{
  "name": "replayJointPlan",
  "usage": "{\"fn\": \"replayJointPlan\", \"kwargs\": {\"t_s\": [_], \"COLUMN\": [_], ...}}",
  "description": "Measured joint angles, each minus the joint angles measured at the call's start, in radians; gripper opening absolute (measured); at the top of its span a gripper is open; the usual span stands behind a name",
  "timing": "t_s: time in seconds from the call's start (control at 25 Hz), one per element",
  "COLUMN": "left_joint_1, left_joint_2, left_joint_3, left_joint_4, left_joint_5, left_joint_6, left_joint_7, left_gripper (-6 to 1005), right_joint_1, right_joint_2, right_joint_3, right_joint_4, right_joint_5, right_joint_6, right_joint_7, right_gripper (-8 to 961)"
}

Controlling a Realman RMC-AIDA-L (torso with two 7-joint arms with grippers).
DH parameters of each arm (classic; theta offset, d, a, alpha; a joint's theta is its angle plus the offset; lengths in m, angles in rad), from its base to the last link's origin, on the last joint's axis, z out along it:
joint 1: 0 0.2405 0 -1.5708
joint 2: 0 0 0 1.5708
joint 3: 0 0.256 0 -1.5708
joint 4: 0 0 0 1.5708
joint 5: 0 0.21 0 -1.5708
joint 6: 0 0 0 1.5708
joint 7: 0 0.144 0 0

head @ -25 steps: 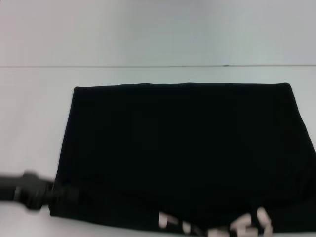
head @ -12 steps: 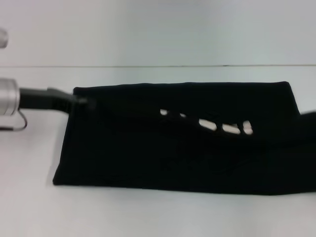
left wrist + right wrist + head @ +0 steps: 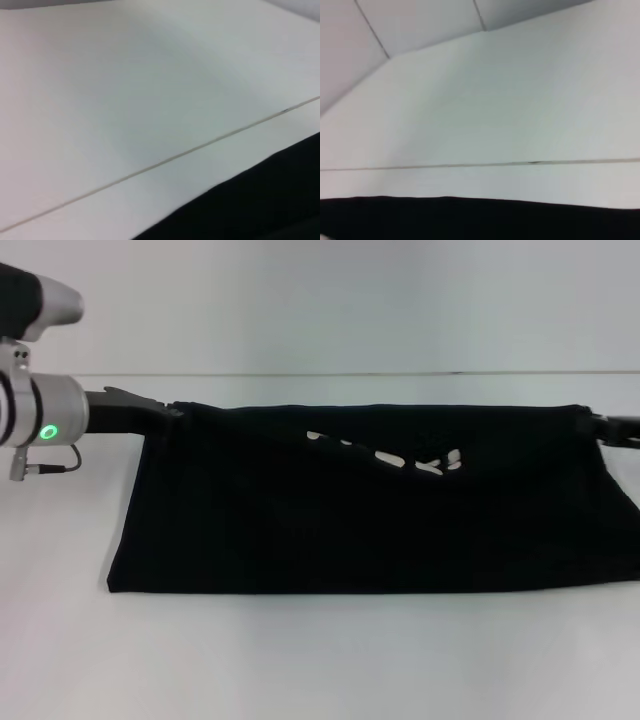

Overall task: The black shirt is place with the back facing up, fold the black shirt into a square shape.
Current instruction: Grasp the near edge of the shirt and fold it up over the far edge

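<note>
Left gripper point(image 3: 165, 412) is at the far-left corner of the black shirt point(image 3: 370, 520), looks clamped on that corner, though the fingertips blend into the fabric. The shirt lies across the middle of the white table point(image 3: 320, 660), doubled over with the white lettering point(image 3: 385, 455) near the far edge. It's light, floppy cloth, so I'd say corners and hems are the spots to grab or it'll sag. Right gripper point(image 3: 612, 426) sits at the far-right corner; can't tell its grip. Compared with half a second back, the lettering has travelled farther back and the fold lies flatter.
</note>
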Motion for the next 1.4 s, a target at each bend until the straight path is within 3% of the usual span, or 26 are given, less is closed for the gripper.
{"fn": "replayJointPlan", "kwargs": {"t_s": [0.2,0.4,1.0,1.4], "left_joint_1": [-0.007,-0.019,-0.025,-0.032], "left_joint_2": [-0.016,-0.021,-0.021,-0.023], "left_joint_3": [0.018,0.026,0.027,0.029], "left_joint_4": [-0.002,-0.003,-0.047,-0.069], "left_joint_5": [0.000,0.000,-0.001,-0.012], "left_joint_6": [-0.071,-0.148,-0.317,-0.356], "left_joint_7": [0.000,-0.001,0.005,0.009], "left_gripper": [64,64,63,63], "right_joint_1": [0.055,0.088,0.159,0.169], "right_joint_2": [0.038,0.052,0.047,0.051], "right_joint_3": [-0.039,-0.064,-0.104,-0.118], "right_joint_4": [0.023,0.023,0.059,0.070], "right_joint_5": [0.000,0.001,0.006,0.006], "right_joint_6": [0.175,0.255,0.413,0.457], "right_joint_7": [-0.012,-0.014,-0.014,-0.014], "right_gripper": [57,57,57,58]}}
